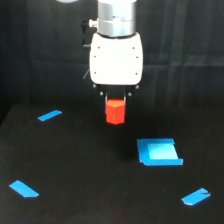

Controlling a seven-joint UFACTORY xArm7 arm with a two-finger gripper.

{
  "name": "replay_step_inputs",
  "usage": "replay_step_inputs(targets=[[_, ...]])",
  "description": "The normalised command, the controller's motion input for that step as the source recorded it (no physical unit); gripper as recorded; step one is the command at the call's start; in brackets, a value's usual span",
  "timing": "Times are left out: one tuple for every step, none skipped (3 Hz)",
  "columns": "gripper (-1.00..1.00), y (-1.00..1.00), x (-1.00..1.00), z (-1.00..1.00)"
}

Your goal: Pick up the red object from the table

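1. Nearest the camera, flat blue strips (24,189) and (195,197) lie on the black bench (75,165), well below the fingers.
2. Exterior view: the fingers (115,106) seem clamped on the red object (115,112), which hangs beneath the white gripper body, apparently clear of the bench.
3. A blue folded piece (159,152) sits lower right of the fingers.
4. Judged step: lifting; next calls for a steady rise without loosening.

Matte red object (115,111); smooth white plastic gripper (115,98) housing below a brushed-metal wrist (116,17); dark, faintly glossy table (75,165).
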Motion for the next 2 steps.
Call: replay_step_inputs(targets=[[-1.0, 0.01, 0.0, 0.24], [-0.91, -0.04, 0.04, 0.19]])
